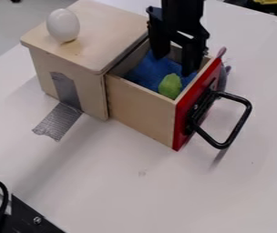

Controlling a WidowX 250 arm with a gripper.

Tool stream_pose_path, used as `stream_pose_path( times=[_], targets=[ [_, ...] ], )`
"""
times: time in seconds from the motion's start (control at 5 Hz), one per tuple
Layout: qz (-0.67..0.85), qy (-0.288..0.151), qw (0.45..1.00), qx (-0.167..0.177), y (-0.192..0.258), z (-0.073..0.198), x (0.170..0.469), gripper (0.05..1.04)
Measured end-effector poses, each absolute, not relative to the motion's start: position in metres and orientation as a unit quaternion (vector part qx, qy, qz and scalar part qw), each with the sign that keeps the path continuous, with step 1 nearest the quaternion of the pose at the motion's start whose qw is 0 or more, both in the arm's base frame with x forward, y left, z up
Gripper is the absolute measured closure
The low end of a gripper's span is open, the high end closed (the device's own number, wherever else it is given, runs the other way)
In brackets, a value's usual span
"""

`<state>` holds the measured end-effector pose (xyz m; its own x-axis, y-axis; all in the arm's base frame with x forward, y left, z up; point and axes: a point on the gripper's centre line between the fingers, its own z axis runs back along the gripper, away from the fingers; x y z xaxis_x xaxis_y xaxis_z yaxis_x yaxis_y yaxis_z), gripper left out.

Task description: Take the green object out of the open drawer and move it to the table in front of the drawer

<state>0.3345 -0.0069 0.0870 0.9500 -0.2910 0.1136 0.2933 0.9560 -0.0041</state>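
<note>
now, in the camera view, the drawer (pixel 138 107) is standing open, and the green toy (pixel 170 86) is lying inside on something blue (pixel 148 72), not picked up. the claw (pixel 174 65) is hanging over the drawer with its fingers spread, holding nothing. the toy is resting below its tips, near the red front (pixel 183 123). a white egg (pixel 63 25) is sitting on the box (pixel 107 27).

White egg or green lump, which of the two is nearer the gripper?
The green lump, on the blue material inside the pulled-out drawer, close to the gripper; the white egg is farther off, up on the wooden box.
</note>
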Motion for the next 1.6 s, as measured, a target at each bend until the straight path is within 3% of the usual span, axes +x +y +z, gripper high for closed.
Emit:
stream_pose_path(
  times=[0.6, 0.8, 1.0, 1.2, 1.4, 1.6],
  targets=[
    [-0.153, 0.001, 0.988, -0.023, -0.010, 0.050, 0.327, 0.087],
    [-0.155, 0.006, 0.987, -0.029, -0.007, 0.050, 0.326, 0.132],
    [-0.165, 0.023, 0.986, -0.023, -0.008, 0.051, 0.321, 0.410],
    [-0.162, 0.008, 0.987, -0.010, -0.005, 0.070, 0.328, 0.503],
    [-0.152, -0.040, 0.988, -0.008, -0.002, 0.108, 0.328, 0.503],
    [-0.146, -0.057, 0.988, -0.008, 0.004, 0.135, 0.306, 0.503]
  ],
)
